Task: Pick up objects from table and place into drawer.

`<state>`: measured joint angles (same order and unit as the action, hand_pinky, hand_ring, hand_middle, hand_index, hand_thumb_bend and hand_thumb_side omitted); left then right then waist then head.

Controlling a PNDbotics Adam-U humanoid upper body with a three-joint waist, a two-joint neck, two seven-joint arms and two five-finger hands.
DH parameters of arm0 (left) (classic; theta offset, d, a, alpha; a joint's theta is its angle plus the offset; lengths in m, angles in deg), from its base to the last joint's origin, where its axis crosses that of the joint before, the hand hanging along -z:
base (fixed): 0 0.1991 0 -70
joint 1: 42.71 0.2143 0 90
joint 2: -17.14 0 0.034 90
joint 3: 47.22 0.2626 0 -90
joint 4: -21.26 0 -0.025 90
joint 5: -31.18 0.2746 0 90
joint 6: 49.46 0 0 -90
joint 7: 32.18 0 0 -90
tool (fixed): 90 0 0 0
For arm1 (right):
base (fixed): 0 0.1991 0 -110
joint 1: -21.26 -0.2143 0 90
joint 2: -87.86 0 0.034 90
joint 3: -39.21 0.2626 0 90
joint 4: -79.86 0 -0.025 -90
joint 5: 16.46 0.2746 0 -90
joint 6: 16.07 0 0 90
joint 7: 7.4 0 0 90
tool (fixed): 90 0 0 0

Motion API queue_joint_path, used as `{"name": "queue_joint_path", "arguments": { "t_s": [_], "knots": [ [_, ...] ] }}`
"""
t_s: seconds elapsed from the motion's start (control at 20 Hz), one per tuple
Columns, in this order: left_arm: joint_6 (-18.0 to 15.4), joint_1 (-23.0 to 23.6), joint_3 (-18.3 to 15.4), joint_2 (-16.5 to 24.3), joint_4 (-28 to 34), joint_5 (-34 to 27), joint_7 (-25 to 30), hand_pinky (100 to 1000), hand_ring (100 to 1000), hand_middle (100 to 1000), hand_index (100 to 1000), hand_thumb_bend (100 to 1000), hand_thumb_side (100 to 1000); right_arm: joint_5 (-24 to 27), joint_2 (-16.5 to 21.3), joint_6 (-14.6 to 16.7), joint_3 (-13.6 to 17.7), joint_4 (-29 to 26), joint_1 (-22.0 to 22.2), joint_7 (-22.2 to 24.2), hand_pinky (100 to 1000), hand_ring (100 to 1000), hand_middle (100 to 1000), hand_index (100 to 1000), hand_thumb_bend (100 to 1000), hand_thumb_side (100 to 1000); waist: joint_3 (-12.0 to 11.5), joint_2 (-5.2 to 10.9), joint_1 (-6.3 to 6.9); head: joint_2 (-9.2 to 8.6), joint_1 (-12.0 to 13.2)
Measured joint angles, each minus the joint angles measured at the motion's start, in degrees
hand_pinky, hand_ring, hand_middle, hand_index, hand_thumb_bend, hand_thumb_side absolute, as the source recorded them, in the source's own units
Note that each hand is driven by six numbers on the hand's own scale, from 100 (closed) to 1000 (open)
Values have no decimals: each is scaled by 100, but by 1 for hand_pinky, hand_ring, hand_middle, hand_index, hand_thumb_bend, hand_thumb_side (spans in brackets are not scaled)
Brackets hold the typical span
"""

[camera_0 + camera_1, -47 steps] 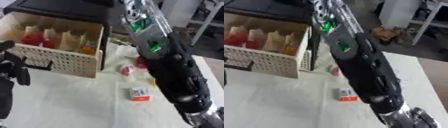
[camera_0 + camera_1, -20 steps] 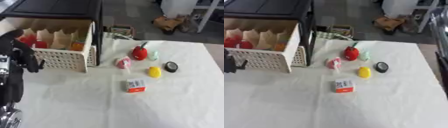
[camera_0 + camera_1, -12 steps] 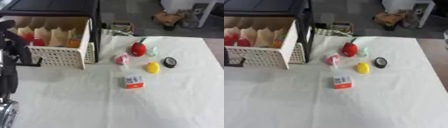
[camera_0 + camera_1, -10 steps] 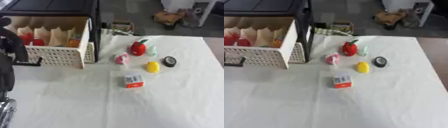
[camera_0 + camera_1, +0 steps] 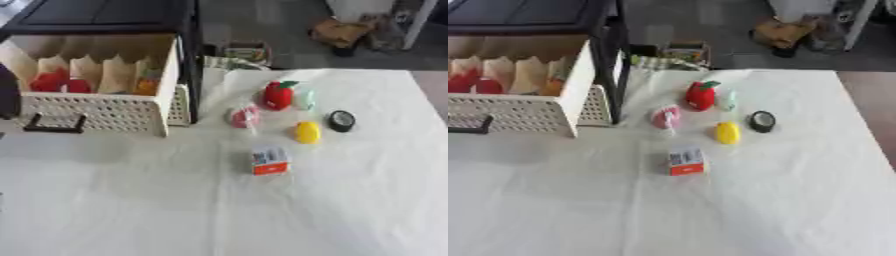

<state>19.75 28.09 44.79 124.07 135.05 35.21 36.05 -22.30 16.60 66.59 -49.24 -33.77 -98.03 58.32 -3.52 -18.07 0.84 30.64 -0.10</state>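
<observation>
The cream perforated drawer [image 5: 105,114] stands pulled out at the left, with a black handle [image 5: 54,124] on its front. Red things [image 5: 52,82] and an orange thing [image 5: 149,86] lie in its compartments. On the white cloth sit a red fruit-shaped toy [image 5: 278,95], a pale green thing [image 5: 304,99], a pink thing [image 5: 245,116], a yellow thing [image 5: 306,132], a black round thing [image 5: 340,120] and a small white and orange box [image 5: 269,160]. Only a dark sliver of my left hand [image 5: 7,92] shows at the left edge, beside the drawer. My right hand is out of sight.
A black cabinet top [image 5: 105,12] lies over the drawer, with a black frame post [image 5: 194,75] at the drawer's right side. Beyond the table's far edge, bags and boxes [image 5: 346,32] sit on the floor. White cloth [image 5: 262,215] covers the near table.
My right arm, which filled the view at first, has left it. My left hand has risen a little at the left edge. The things on the cloth have stayed put.
</observation>
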Motion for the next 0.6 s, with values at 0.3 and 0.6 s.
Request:
{"name": "queue_joint_path", "arguments": {
  "t_s": [0.3,0.6],
  "knots": [
    [71,513,-83,794,1,504,-120,100,100,333,639,100,268,130,-5,228,109,0,370,-142,757,656,639,753,100,776,38,-12,15,3,1],
    [521,899,-197,1390,2,1013,669,110,100,358,656,100,311,192,-153,359,215,0,708,-156,760,658,649,763,113,893,76,-22,40,4,-4]
  ]
}}
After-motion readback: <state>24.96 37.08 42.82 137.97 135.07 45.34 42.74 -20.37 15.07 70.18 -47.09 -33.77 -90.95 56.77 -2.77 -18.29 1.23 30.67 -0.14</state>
